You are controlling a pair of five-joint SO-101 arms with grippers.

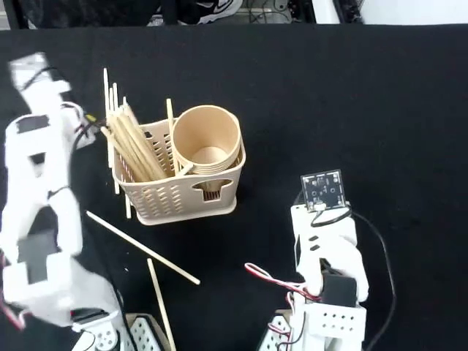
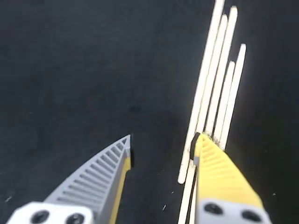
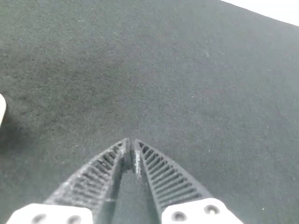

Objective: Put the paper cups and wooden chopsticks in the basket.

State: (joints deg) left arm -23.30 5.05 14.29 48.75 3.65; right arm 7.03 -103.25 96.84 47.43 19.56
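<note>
Wooden chopsticks, high view: most stood as a leaning bundle (image 1: 131, 142) in the basket (image 1: 183, 197), tops fanned out past its rim. Two loose chopsticks (image 1: 142, 248) lay flat on the black counter (image 1: 351, 95) in front of it.
Paper cups, high view: the paper cups (image 1: 208, 139) sat stacked in the basket beside the bundle.
Hazard, high view: your left tool (image 1: 86, 126) was just beside the overhanging tops. A sideways brush there could, by my judgement, have levered sticks out or tipped the light basket.
Left tool, left wrist view: your left tool (image 2: 161, 140) stood wide, gripping nothing. Loose sticks (image 2: 215, 84) ran close along its yellow finger (image 2: 219, 177); you could not tell whether they touched.
Hazard, left wrist view: closing there risked pinching loose sticks and dragging them along the counter.
Right tool, right wrist view: your right tool (image 3: 131, 151) was pinched together on nothing, over bare counter.
Hazard, loose pair: thin sticks lying flat would likely skid or roll from a poorly aligned pinch.
</note>
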